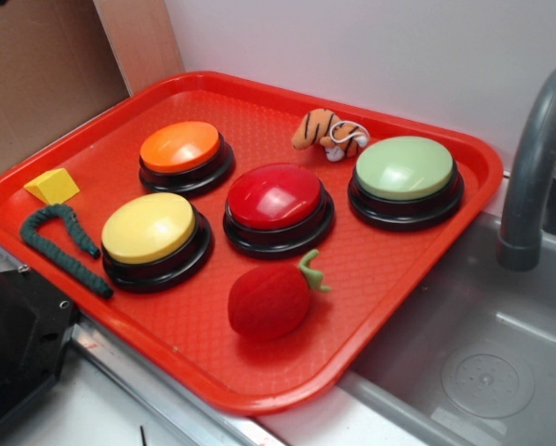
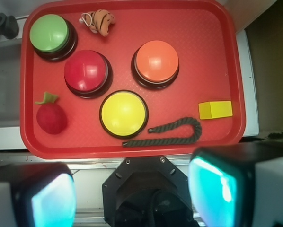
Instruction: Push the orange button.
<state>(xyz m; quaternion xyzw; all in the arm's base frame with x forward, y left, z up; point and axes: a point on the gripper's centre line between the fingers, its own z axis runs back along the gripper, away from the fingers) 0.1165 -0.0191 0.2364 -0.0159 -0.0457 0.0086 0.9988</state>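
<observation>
The hand (image 2: 132,194) shows only in the wrist view, where its two fingers (image 2: 226,189) fill the bottom corners with a broad gap between them: it is spread wide, holds nothing and touches nothing. It hangs over the near edge of the worktop (image 2: 84,163), outside the rim of the red tray (image 2: 217,56); below it sits the robot's black base.

The orange button (image 2: 156,62) stands on the tray, apart from the hand, toward the tray's far right part as the wrist camera sees it. In the exterior view the orange button (image 1: 179,147) lies toward the tray's back left. Just beside it are the red button (image 2: 85,71) and the yellow button (image 2: 124,112), the three close together but not touching. The green button (image 2: 49,33) sits in a corner of the tray, next to a small striped tiger toy (image 2: 98,21).

A plush strawberry (image 2: 51,116) lies beside the yellow button near the tray's edge. A dark green rope (image 2: 172,134) curls along the tray's near side, and a yellow block (image 2: 215,109) rests just past its bend. In the exterior view a grey faucet (image 1: 538,158) stands over a sink (image 1: 483,353) next to the tray.
</observation>
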